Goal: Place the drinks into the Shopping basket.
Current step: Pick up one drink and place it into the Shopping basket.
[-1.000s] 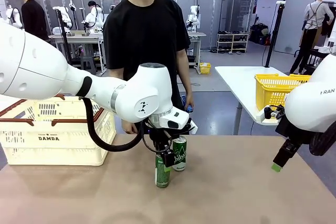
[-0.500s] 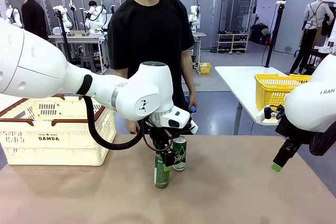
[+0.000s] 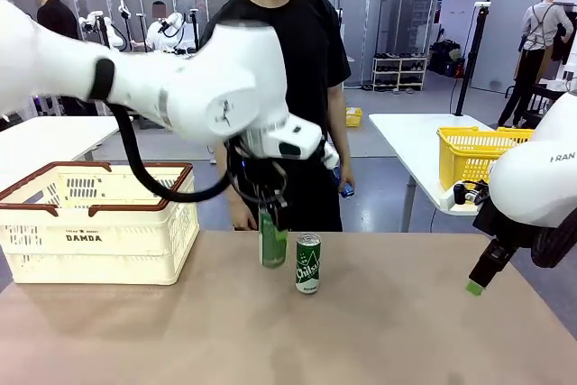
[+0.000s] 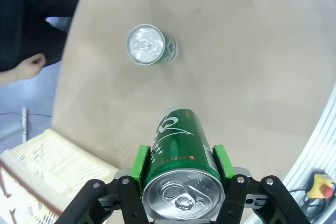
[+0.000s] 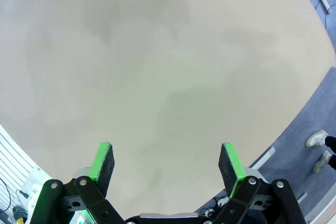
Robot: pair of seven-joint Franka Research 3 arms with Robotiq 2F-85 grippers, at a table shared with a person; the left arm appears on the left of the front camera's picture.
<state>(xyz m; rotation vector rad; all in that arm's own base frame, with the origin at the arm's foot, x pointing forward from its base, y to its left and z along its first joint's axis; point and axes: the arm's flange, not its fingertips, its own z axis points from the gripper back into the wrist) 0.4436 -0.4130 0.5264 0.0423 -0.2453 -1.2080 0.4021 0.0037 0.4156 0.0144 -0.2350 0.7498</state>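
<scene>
Up off the table [image 3: 406,331] since a second ago, my left gripper [image 3: 270,215] carries a green can [image 3: 273,242] clamped between its pads. At far left the Shopping basket [image 3: 99,223] stands open-topped, with bare tabletop between it and the can. A second can [image 3: 308,263] stands just right of the lifted one, and the left wrist view looks down on its silver end. My right gripper [image 5: 167,161] hangs with fingers spread apart near the table's right edge.

My left hand [image 3: 270,215], gripping a can [image 3: 272,242], is hanging clear of the worktop [image 3: 406,340]. A standing can [image 3: 308,263] is crowding it just beside and below. Bare worktop is lying between it and the open-topped Shopping basket [image 3: 99,232]. Bare worktop is spreading beneath my right hand [image 5: 167,161].
</scene>
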